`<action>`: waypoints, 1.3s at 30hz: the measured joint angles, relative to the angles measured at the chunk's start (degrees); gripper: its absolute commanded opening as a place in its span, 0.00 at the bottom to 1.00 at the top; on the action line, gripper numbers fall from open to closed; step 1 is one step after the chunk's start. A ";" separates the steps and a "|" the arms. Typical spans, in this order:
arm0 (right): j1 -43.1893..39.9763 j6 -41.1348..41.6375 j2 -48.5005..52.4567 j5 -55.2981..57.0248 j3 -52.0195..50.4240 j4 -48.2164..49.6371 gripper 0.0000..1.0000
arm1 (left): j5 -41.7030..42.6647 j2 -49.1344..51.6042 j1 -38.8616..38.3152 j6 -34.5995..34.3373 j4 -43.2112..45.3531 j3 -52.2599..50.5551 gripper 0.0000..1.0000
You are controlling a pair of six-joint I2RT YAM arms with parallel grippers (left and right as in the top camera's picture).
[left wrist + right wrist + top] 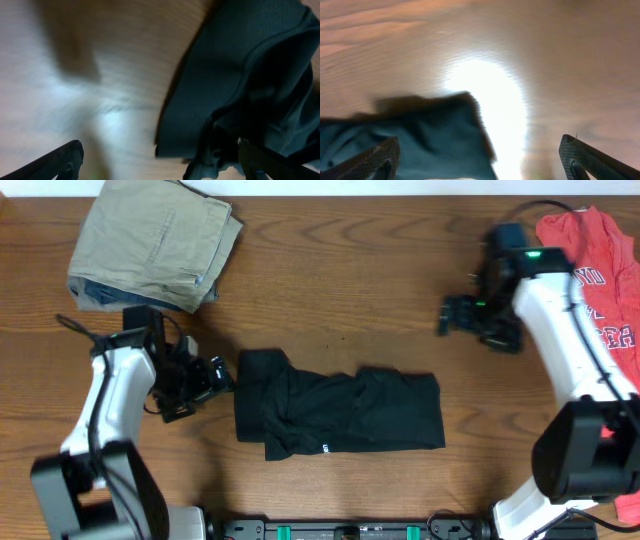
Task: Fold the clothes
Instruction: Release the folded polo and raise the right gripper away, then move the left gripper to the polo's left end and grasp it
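Note:
The clothes, a black shirt (340,412), lie folded into a wide rectangle at the middle of the table, with a small white label near the front edge. My left gripper (218,376) is open just off the shirt's left edge. In the left wrist view the black shirt (240,75) fills the right side, reaching towards the right finger, and the left gripper (160,165) has its jaws wide apart. My right gripper (452,315) hangs open, up and to the right of the shirt's far right corner. The right wrist view shows that corner of the shirt (410,135) under the open right gripper (480,160).
Folded khaki trousers (155,240) lie at the far left corner. A red T-shirt (590,260) with white lettering lies at the far right, behind the right arm. Bare wooden table (340,290) stretches between them.

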 measured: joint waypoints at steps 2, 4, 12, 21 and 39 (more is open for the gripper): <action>-3.76 -0.02 0.00 0.31 0.00 -2.54 0.99 | 1.57 2.14 0.00 1.57 2.21 0.00 0.98; -5.99 -0.24 0.00 0.44 -0.02 -3.91 0.99 | 2.64 3.61 0.02 2.58 4.74 0.00 0.98; -8.74 -0.70 0.00 0.63 -0.02 -5.75 0.99 | 6.36 6.10 0.00 7.26 8.20 0.00 0.98; -8.74 -0.83 0.00 0.63 0.00 -7.06 0.99 | 13.57 11.78 0.04 10.27 6.67 0.15 0.98; -8.74 -0.85 0.00 0.63 -0.02 -4.50 0.99 | 19.58 13.27 -1.29 11.47 4.70 -1.27 0.98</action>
